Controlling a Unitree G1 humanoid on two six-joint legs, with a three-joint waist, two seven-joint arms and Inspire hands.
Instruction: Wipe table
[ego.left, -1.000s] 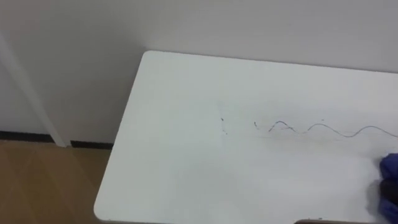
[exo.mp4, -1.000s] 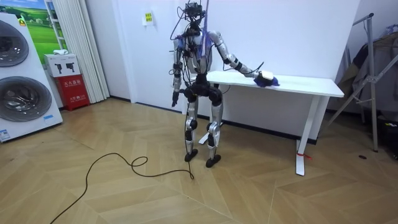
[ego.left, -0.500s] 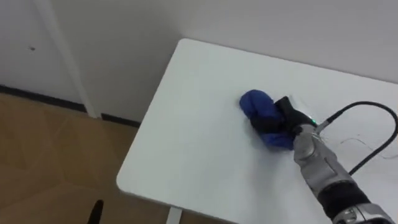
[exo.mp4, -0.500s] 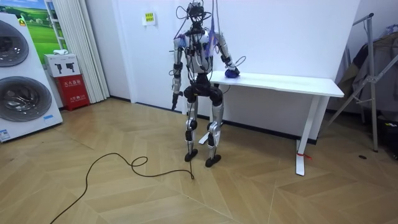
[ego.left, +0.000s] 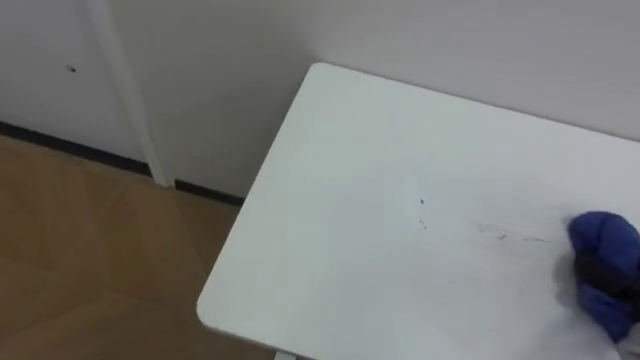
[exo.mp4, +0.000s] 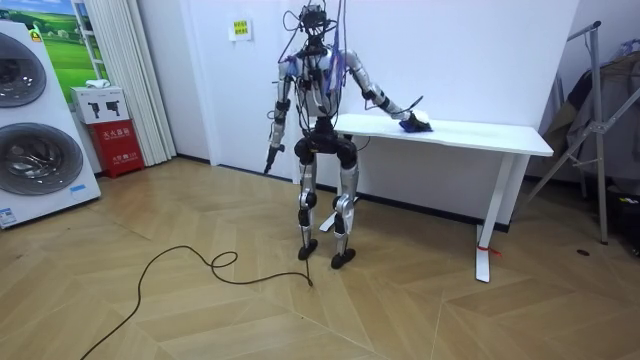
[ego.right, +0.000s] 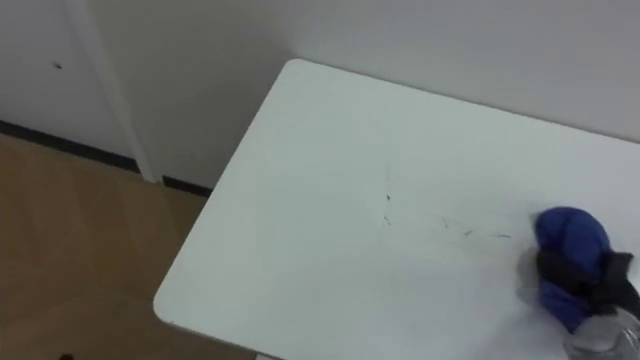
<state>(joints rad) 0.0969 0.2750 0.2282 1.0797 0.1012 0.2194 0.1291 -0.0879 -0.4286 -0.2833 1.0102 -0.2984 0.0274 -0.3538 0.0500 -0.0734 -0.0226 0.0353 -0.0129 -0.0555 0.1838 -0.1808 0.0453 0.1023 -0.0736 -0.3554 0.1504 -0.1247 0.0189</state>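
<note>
Light: bright and even, from overhead.
Table (ego.left: 350, 250): white top evenly lit, its faint marks pale.
Shadows: soft shade on the wall (ego.left: 200, 80) under the table's edge.
Floor (exo.mp4: 200, 310): mild sheen on the wood.

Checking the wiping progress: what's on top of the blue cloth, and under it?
Fingers of the right hand curl over the blue cloth, which lies on the white table. Anything beneath it is covered.

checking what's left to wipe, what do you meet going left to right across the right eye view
wood floor → white table → faint dark marks → blue cloth, with the right hand curled round it
</note>
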